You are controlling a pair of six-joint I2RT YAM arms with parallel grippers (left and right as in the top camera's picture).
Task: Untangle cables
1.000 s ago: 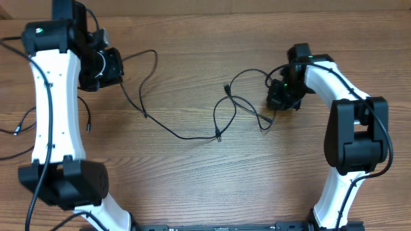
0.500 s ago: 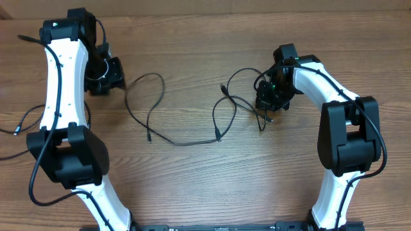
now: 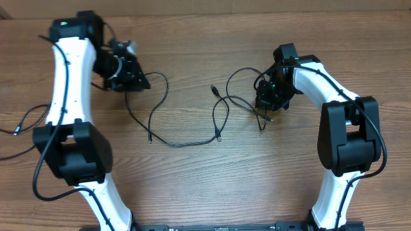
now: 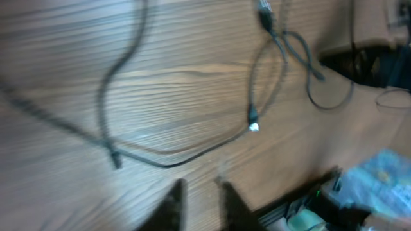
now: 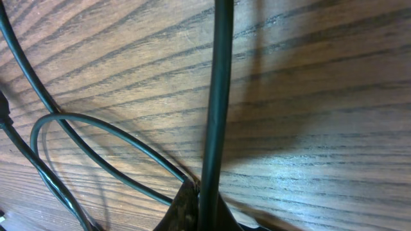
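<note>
1. On the brown wooden table [image 3: 192, 186], thin black cables [image 3: 218, 135] lie in loose loops between my arms.
2. My right pincer [image 3: 266, 102] is clamped on one strand.
3. My left pincer [image 3: 138, 80] hovers at the leftmost loop, too blurred for me to tell its grip.

The left wrist view is blurring: the cables [image 4: 192, 151] are smearing, and the left gripper [image 4: 198, 192] is showing only dark tips. The right gripper [image 5: 204, 199] is getting cut off at the bottom, its cable [image 5: 217, 96] at the top. A cord [image 3: 16, 154] is leaving view by the desk's [image 3: 192, 183] left edge.
</note>
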